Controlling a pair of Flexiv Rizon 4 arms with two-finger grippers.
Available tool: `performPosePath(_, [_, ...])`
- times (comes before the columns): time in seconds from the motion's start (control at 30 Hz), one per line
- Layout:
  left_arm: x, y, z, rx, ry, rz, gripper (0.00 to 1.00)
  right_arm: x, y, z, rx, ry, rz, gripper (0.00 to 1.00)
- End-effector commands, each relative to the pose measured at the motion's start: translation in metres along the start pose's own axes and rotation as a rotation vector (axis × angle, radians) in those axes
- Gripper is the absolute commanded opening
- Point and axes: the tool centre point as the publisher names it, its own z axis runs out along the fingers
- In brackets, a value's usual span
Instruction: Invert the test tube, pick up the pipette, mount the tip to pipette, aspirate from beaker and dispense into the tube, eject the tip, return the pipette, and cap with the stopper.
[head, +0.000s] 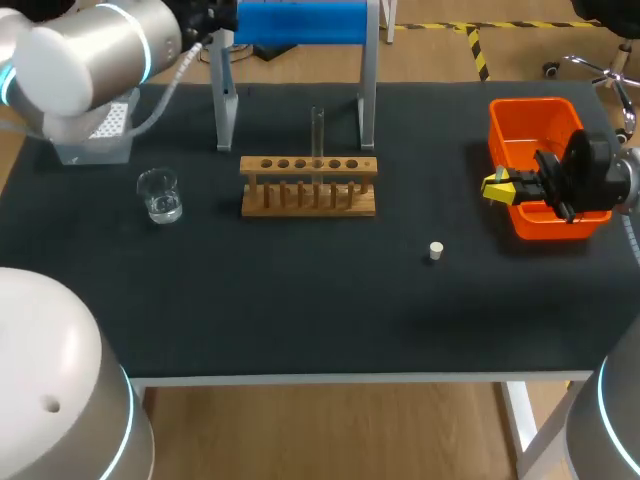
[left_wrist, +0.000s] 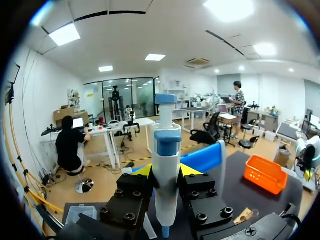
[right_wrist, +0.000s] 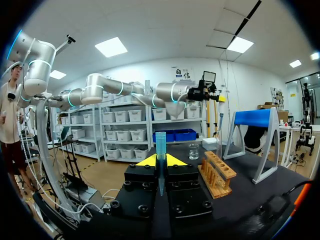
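At the table's far side, my left gripper (left_wrist: 166, 172) clamps the pipette (left_wrist: 166, 150). Beside the orange bin (head: 530, 125), my right gripper (right_wrist: 160, 161) pinches the blue tip (right_wrist: 160, 142). I'd align both axes, then press straight.

Head camera sits high behind the robot, well back, looking down on the whole desk (head: 300, 300). Left wrist camera is tucked right behind the left gripper (left_wrist: 165, 172) and angled about level, with the clamped pipette (left_wrist: 166, 145) looming at the lens. Right wrist camera sits low, looking level across the desk past the right gripper (right_wrist: 160, 161) pinching a tip (right_wrist: 160, 145). All three catch the blue stand (head: 300, 22) (left_wrist: 205, 157) (right_wrist: 254, 118). Head and right wrist share the wooden rack (head: 308, 186) (right_wrist: 218, 174) and beaker (head: 160, 196) (right_wrist: 193, 151). Head and left wrist share the orange bin (head: 530, 105) (left_wrist: 262, 180).
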Motion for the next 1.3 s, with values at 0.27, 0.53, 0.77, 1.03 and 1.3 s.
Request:
performPosePath(0.27, [-0.007, 0.000, -0.024, -0.027, 0.142, 0.006, 0.00, 0.001, 0.000, 0.000, 0.002, 0.000, 0.000, 0.00])
performPosePath(0.53, [-0.007, 0.000, -0.024, -0.027, 0.142, 0.006, 0.00, 0.001, 0.000, 0.000, 0.002, 0.000, 0.000, 0.00])
performPosePath(0.77, [-0.007, 0.000, -0.024, -0.027, 0.142, 0.006, 0.00, 0.001, 0.000, 0.000, 0.002, 0.000, 0.000, 0.00])
performPosePath(1.03, [0.012, -0.017, -0.059, 0.046, 0.300, 0.073, 0.00, 0.001, 0.000, 0.000, 0.002, 0.000, 0.000, 0.00])
performPosePath(1.3, [0.031, -0.034, -0.097, 0.096, 0.476, 0.134, 0.00, 0.001, 0.000, 0.000, 0.002, 0.000, 0.000, 0.00])
